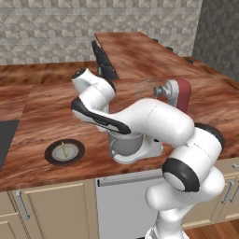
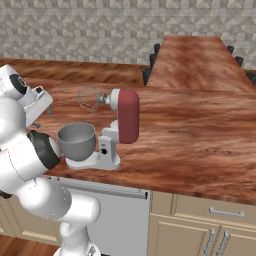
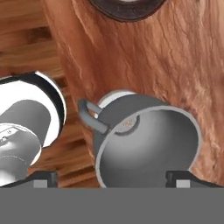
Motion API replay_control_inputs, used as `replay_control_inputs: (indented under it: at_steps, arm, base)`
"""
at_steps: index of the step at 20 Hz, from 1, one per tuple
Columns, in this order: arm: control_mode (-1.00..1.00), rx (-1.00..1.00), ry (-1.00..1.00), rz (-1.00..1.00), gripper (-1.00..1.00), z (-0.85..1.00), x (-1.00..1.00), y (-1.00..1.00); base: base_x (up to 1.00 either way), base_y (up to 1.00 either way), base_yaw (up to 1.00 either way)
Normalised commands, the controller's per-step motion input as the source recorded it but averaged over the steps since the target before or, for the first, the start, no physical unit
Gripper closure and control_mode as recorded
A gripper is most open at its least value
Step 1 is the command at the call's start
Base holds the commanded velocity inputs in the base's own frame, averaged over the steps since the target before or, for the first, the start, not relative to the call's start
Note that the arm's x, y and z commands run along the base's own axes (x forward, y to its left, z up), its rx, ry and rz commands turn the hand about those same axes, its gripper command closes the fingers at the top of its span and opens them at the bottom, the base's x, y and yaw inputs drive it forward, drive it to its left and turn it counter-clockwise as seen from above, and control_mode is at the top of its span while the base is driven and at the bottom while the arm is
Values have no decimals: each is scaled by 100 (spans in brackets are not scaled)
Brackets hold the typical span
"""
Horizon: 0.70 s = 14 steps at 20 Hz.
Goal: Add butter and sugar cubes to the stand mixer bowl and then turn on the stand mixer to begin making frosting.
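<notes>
Since the grey metal round stand mixer bowl (image 3: pixel 146 146) seems to hold only the sugar in the hand view, not much of the task seems to be done yet: butter is left to add, and the mixer is left to switch on. The two-finger gripper (image 3: pixel 113 178) is seen hovering above and to the left of the bowl, fingertips (image 3: pixel 43 178) spread wide apart with nothing held between them, so it's basically released. The bowl is parked on the pale base of the dark red stand mixer (image 2: pixel 122 122), whose head is tilted back with the wire whisk lifted clear. Further off to the left, a slim pale yellow butter stick (image 1: pixel 65 150) is lying on a dark round plate (image 1: pixel 65 151), well apart from the claw. What seems to be the sugar cube can be made out at the bottom of the bowl, tbh.
</notes>
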Motion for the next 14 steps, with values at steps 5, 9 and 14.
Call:
replay_control_inputs:
  at_steps: [5, 9, 14]
  arm:
    - [-100, 12, 1, -27, -100, 10, -30, 83]
    - [-100, 6, 1, -39, -100, 0, -2, 83]
    - [-100, 2, -1, -42, -100, -22, 1, 63]
  base:
    - [0, 0, 0]
    - [0, 0, 0]
    - [0, 0, 0]
